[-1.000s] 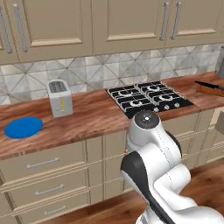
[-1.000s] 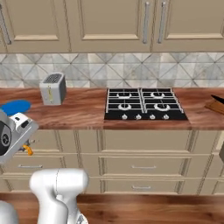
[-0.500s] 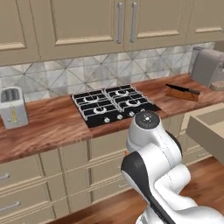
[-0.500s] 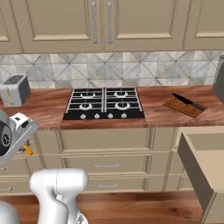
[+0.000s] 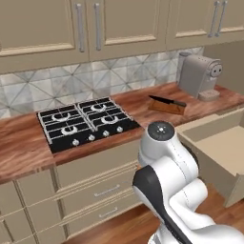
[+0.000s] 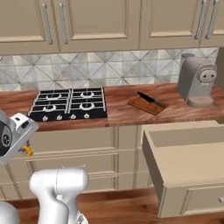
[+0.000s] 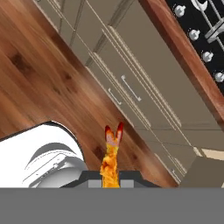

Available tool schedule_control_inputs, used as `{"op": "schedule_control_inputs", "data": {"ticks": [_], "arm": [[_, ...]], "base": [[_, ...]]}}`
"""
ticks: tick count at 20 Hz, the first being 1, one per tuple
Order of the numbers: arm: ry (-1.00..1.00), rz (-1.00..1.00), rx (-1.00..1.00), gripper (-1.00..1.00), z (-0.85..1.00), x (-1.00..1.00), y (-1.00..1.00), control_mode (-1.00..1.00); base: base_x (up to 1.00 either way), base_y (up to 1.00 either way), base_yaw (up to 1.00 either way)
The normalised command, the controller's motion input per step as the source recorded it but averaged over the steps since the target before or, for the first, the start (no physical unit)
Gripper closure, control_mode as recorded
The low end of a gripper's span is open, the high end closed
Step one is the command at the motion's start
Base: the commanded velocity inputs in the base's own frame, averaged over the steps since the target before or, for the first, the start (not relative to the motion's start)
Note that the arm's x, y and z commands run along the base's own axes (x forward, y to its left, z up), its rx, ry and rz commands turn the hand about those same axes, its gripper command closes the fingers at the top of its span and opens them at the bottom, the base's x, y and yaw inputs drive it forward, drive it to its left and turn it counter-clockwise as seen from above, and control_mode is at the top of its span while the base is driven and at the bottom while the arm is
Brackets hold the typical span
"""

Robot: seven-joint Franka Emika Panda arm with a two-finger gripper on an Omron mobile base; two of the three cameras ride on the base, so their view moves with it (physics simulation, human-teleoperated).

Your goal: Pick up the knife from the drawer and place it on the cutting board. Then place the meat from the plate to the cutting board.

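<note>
The knife [image 6: 151, 100] lies flat on the cutting board [image 6: 144, 105], on the worktop [image 6: 118, 111] to the right of the hob [image 6: 68, 104] and left of the grey coffee machine [image 6: 196, 80]. In the right base view its long axis runs diagonally, the black blade pointing far-left toward the tiled wall and the handle toward the near-right. In the left base view the knife [image 5: 167, 101] crosses the board [image 5: 165, 107] with the blade tip to the left and the handle toward the coffee machine [image 5: 199, 75].

The drawer [image 6: 186, 159] stands pulled well out below the worktop at the right, its pale inside showing; in the left base view the drawer [image 5: 218, 151] is just right of the arm's upper joint.

The arm is folded low in front of the cabinets, with the wrist carried down and to the left. In the right base view the hand sits at the left edge below worktop height, with an orange scrap at its tip, the end effector [image 6: 26, 151]. In the hand view the end effector [image 7: 110, 178] points toward the wooden floor [image 7: 35, 83] and the cabinet fronts, and its jaws are closed tightly on the meat [image 7: 111, 157], an orange-yellow piece that rises between them and forks at its far end.
</note>
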Motion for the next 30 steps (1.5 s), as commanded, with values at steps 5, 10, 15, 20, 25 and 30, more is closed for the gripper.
{"op": "schedule_control_inputs", "data": {"ticks": [5, 10, 15, 20, 25, 30], "arm": [[0.0, 0.0, 0.0, 1.0, 0.0, 0.0, 0.0, 1.0], [0.0, 0.0, 0.0, 1.0, 0.0, 0.0, 0.0, 1.0], [0.0, 0.0, 0.0, 1.0, 0.0, 0.0, 0.0, 1.0], [0.0, 0.0, 0.0, 1.0, 0.0, 0.0, 0.0, 1.0], [0.0, 0.0, 0.0, 1.0, 0.0, 0.0, 0.0, 1.0], [0.0, 0.0, 0.0, 1.0, 0.0, 0.0, 0.0, 1.0]], "base": [[0.37, -0.37, -0.31], [0.38, -0.13, -0.34], [0.34, 0.03, -0.37], [0.31, 0.11, -0.39], [0.4, 0.0, -0.34], [0.38, 0.18, -0.28]]}}
